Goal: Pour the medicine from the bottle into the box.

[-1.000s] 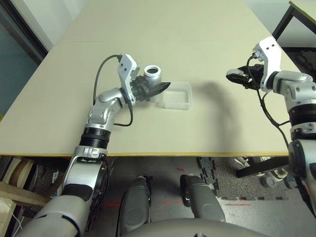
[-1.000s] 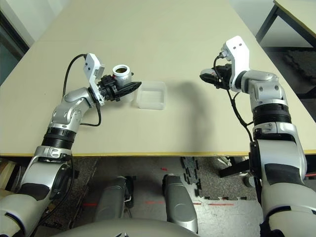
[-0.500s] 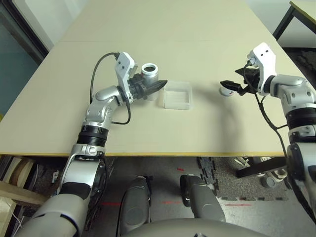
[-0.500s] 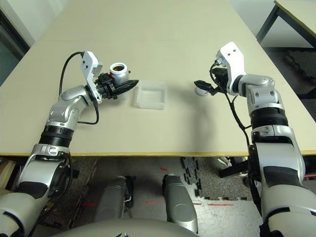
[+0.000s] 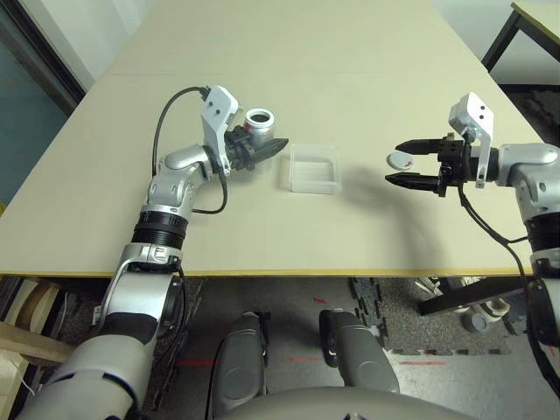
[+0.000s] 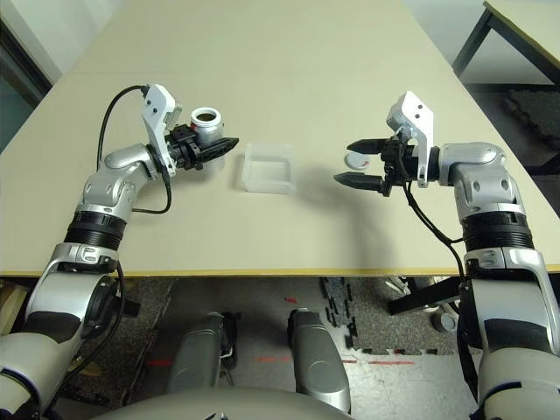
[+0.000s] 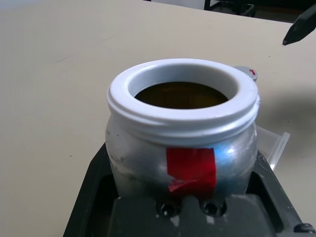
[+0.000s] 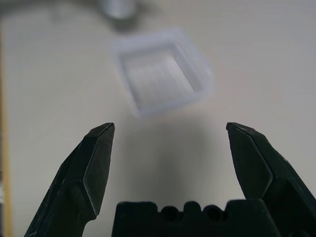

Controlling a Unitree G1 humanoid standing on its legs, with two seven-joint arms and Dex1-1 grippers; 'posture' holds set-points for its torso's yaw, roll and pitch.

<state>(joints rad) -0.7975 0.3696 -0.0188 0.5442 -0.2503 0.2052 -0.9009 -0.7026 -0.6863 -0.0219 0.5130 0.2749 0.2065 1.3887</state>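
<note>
The cap is off and the pour is what's left. The left gripper (image 5: 262, 149), in the upper left of the frame, is clamped on the bottle (image 5: 259, 122), which stands upright with its mouth open to the ceiling. From the left wrist camera I can see something brownish down inside, likely the medicine (image 7: 180, 95), though I can't make out a single pill. The box (image 5: 310, 170) sits on the table just right of the bottle, near the middle of the frame, and looks empty.

Over on the right of the frame the right gripper (image 5: 411, 170) hangs above the table with its jaws wide apart and nothing between them. The cap (image 5: 399, 160) lies on the table close by the upper finger; I can't tell whether they touch.

The next move, as I judge it, belongs to the left arm: carry the bottle over the box and tip its mouth down so the contents drop inside the walls. The box is shallow and light-looking, so a pill could bounce out or miss.

The table (image 5: 262, 52) is a plain pale beige top. Beyond its right corner stands a dark table leg (image 5: 503, 35); below the near edge there is grey floor with dark mats (image 5: 394, 324).
</note>
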